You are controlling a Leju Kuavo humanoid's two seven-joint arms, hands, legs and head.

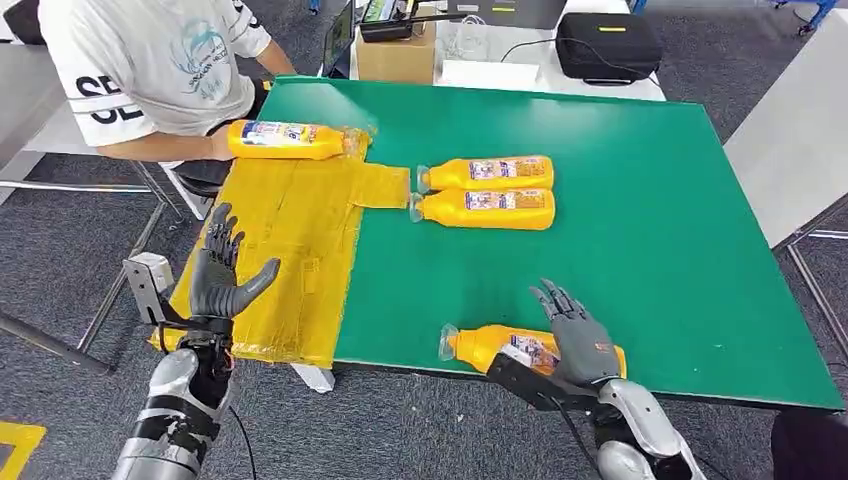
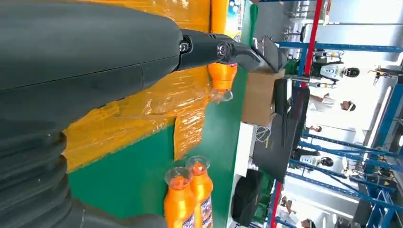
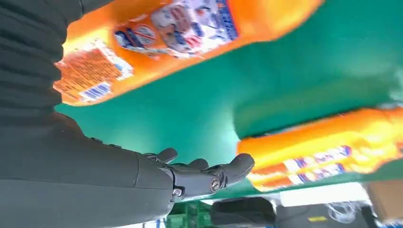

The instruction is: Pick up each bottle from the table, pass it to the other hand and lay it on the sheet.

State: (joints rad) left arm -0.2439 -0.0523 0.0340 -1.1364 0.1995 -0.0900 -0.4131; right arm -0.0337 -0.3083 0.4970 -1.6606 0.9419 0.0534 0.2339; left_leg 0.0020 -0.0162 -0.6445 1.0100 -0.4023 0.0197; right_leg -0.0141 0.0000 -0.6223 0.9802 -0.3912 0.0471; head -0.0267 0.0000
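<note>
Orange bottles with clear caps lie on the green table (image 1: pixel 640 250). One bottle (image 1: pixel 497 345) lies near the front edge; my right hand (image 1: pixel 577 338) hovers over its base end with fingers spread, gripping nothing. In the right wrist view this bottle (image 3: pixel 166 33) lies beside the straight fingers (image 3: pixel 209 175). Two bottles (image 1: pixel 490 174) (image 1: pixel 487 209) lie side by side mid-table. Another bottle (image 1: pixel 285 140) lies at the far end of the yellow sheet (image 1: pixel 290 250), next to a person's forearm. My left hand (image 1: pixel 222 272) is raised and open over the sheet's near left part.
A person in a white T-shirt (image 1: pixel 150 60) sits at the far left corner. Beyond the table stand a cardboard box (image 1: pixel 395 52) and a black case (image 1: pixel 607 45). A grey table (image 1: pixel 790 140) stands to the right. A metal frame (image 1: pixel 145 280) stands by the left edge.
</note>
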